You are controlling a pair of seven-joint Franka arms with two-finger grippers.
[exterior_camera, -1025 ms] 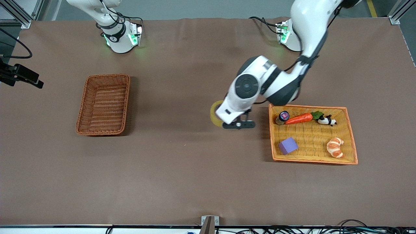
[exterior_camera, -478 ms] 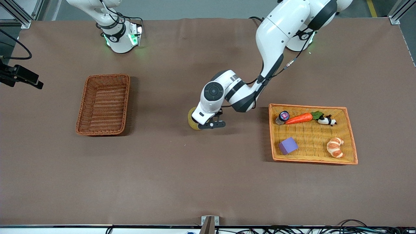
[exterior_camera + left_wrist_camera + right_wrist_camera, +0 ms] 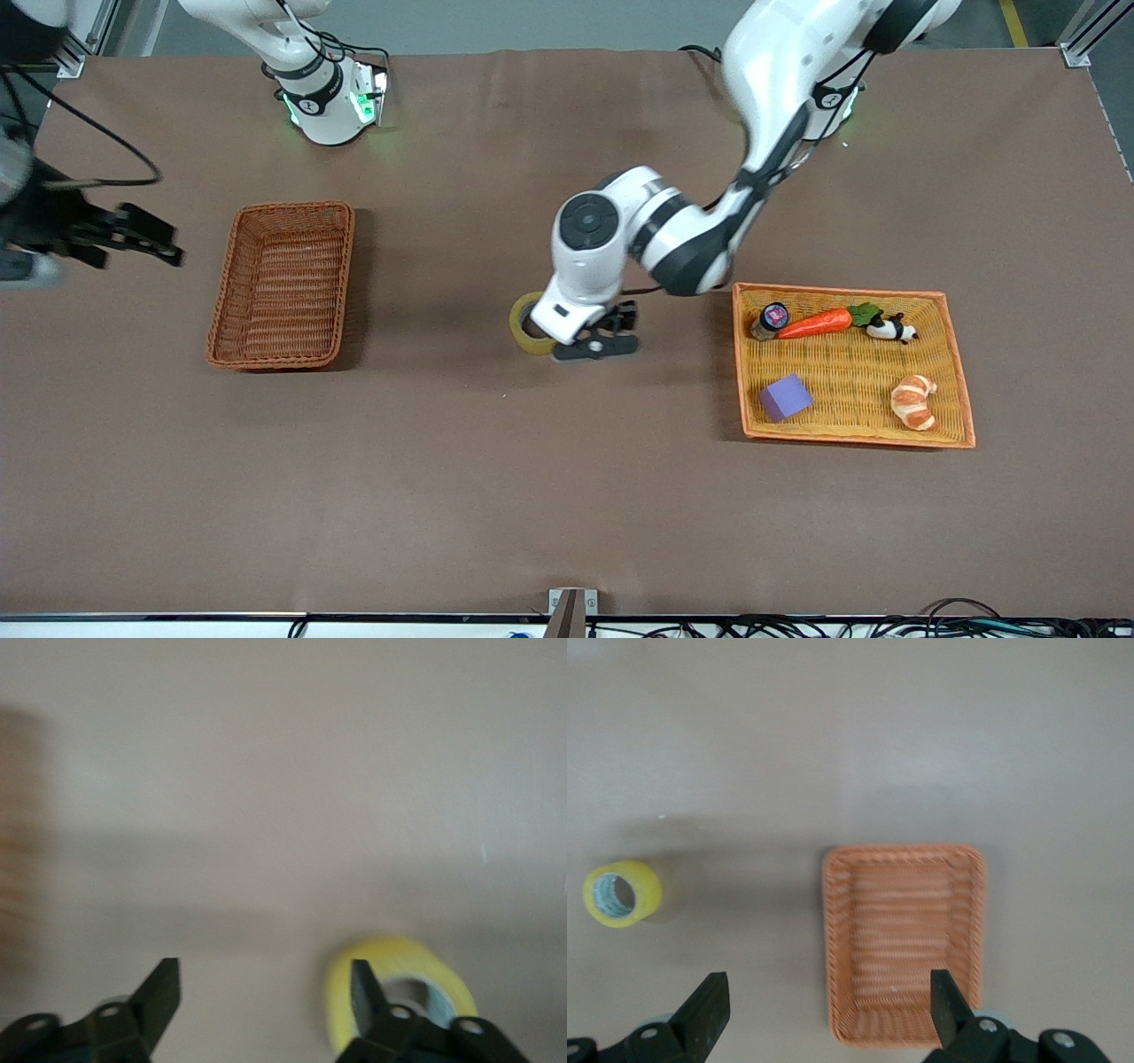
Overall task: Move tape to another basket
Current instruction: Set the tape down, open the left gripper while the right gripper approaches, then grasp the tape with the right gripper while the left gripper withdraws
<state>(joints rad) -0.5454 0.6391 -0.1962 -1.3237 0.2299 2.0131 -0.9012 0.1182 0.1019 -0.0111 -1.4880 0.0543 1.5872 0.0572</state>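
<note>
The yellowish tape [image 3: 524, 324] rests on the bare table, midway between the reddish-brown basket [image 3: 283, 283] and the orange-yellow tray, with its hole showing from above. My left gripper [image 3: 594, 344] is open and empty just beside the tape, on the tray's side, and partly covers it. In the left wrist view the tape [image 3: 400, 950] lies outside one finger of the open left gripper [image 3: 264, 979]. My right gripper [image 3: 151, 237] is open and hangs beside the basket at the right arm's end of the table. The right wrist view shows the open right gripper [image 3: 824, 1010], the empty basket [image 3: 904, 939] and the tape [image 3: 622, 893].
The flat tray [image 3: 842, 291] at the left arm's end holds a purple cube [image 3: 785, 397], a croissant [image 3: 913, 400], a carrot [image 3: 815, 323], a panda figure [image 3: 889, 330] and a small jar [image 3: 772, 319]. Brown table lies between tape and basket.
The left arm carried the tape from beside the tray toward the basket, put it on the table and let go. The right gripper moved in from the table's edge toward the basket.
</note>
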